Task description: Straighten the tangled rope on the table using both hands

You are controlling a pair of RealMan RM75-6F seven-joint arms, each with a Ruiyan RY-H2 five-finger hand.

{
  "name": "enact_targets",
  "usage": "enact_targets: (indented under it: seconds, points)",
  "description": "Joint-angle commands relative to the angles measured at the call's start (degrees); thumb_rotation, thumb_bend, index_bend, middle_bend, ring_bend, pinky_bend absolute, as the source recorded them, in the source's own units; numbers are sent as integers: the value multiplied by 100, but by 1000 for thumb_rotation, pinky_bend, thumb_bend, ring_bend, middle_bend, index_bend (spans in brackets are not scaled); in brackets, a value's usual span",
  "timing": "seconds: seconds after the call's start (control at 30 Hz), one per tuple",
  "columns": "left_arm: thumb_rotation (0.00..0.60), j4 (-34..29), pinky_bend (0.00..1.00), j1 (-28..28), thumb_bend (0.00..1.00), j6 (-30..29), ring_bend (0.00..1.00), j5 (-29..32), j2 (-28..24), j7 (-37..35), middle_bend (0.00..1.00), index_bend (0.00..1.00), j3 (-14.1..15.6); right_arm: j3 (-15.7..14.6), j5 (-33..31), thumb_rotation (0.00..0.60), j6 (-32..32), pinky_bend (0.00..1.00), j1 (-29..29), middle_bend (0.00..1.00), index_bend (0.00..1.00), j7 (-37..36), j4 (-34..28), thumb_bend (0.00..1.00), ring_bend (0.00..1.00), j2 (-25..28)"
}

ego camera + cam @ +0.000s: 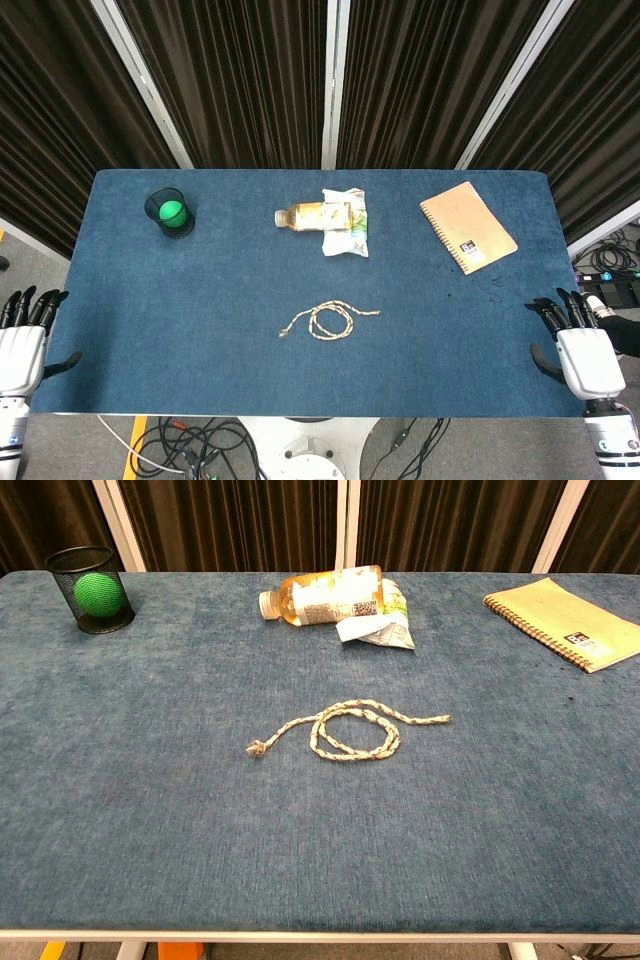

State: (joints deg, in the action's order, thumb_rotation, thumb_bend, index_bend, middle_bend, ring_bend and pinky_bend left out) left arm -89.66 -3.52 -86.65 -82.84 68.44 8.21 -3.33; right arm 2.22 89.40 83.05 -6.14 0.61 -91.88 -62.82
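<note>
A short beige braided rope [329, 320] [349, 730] lies on the blue table, curled into one loop with a knotted end at the left and a straight tail at the right. My left hand [22, 340] hovers off the table's left front corner, fingers spread and holding nothing. My right hand [578, 345] hovers off the right front corner, fingers likewise apart and empty. Both hands are far from the rope. Neither hand shows in the chest view.
A black mesh cup with a green ball [171, 212] [93, 590] stands at the back left. A bottle [312, 214] [325, 596] lies on a white packet [348, 232] [378, 630] at the back middle. A spiral notebook [467, 226] [570, 622] lies back right.
</note>
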Motion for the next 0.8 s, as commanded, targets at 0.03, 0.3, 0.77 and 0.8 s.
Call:
enact_targets:
  seconds: [0.03, 0.3, 0.77, 0.8]
  points:
    - [600, 3, 0, -6, 57, 11, 0, 2, 8, 2, 129, 157, 0, -3, -1, 600, -12, 10, -7, 201, 217, -7, 1, 307, 0, -1]
    - [600, -10, 0, 1, 57, 3, 0, -12, 10, 16, 129, 156, 10, -38, 77, 600, -32, 10, -37, 206, 215, -48, -5, 307, 0, 9]
    - [600, 32, 0, -59, 58, 45, 0, -45, 18, -22, 129, 157, -18, 86, 510, 600, -1012, 64, -954, 251, 324, 16, -282, 307, 16, -344]
    - [600, 31, 0, -60, 58, 42, 0, -52, 17, -24, 129, 157, -17, 129, 467, 600, -1177, 70, -1075, 257, 341, 70, -289, 307, 23, -417]
